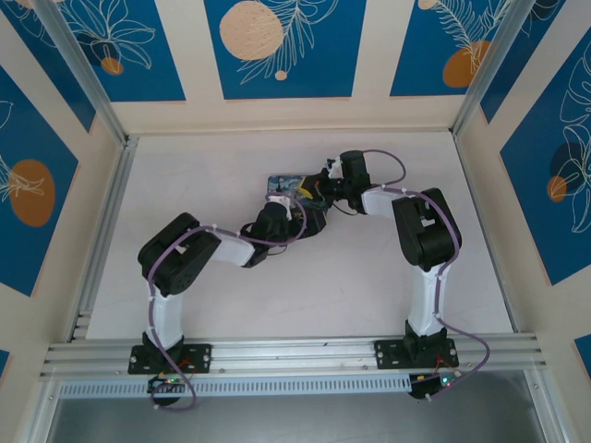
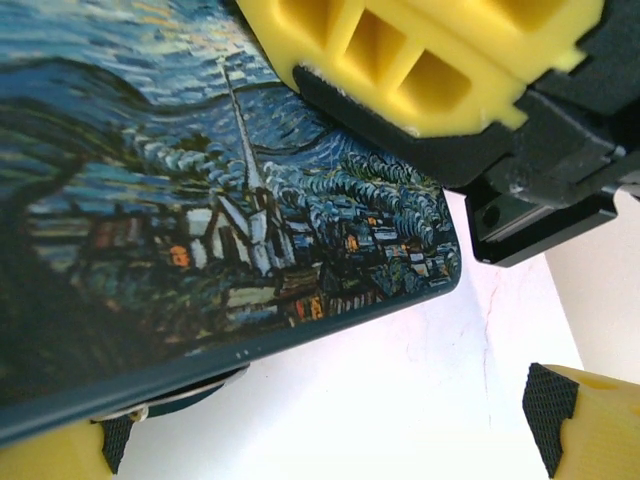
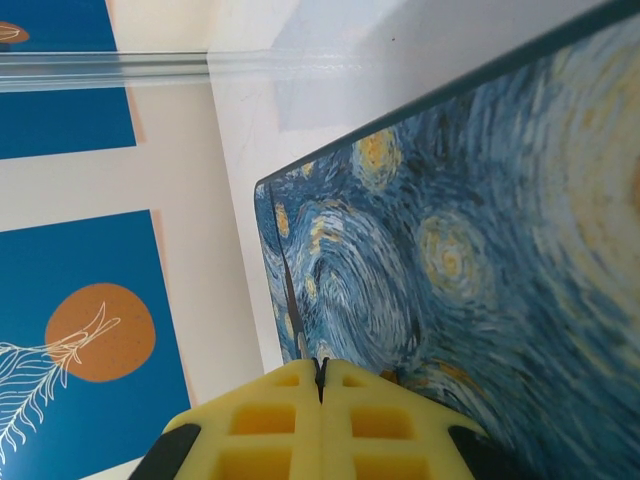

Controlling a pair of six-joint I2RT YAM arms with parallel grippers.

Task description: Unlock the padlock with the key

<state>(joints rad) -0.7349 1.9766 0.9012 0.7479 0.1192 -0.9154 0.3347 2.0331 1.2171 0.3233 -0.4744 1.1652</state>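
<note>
The dark-blue swirl-painted tin [image 1: 282, 182] lies flat at the back middle of the table. My right gripper [image 1: 315, 191] is at the tin's right end. In the right wrist view that gripper [image 3: 320, 372] is shut just above the tin's lid [image 3: 450, 250], near a corner. A thin dark sliver sits in the slit between its tips; I cannot tell what it is. My left gripper [image 2: 320, 435] stands open at the tin's near edge [image 2: 330, 310], with bare table between its fingers. A thin silvery curve [image 2: 185, 392] peeks from under that edge. The padlock and the key are hidden.
The right gripper's yellow fingers [image 2: 330, 40] hang over the tin's corner in the left wrist view, close to my left gripper. The white table [image 1: 323, 286] is walled by blue patterned panels, with aluminium rails [image 1: 295, 351] along the near edge and the left side.
</note>
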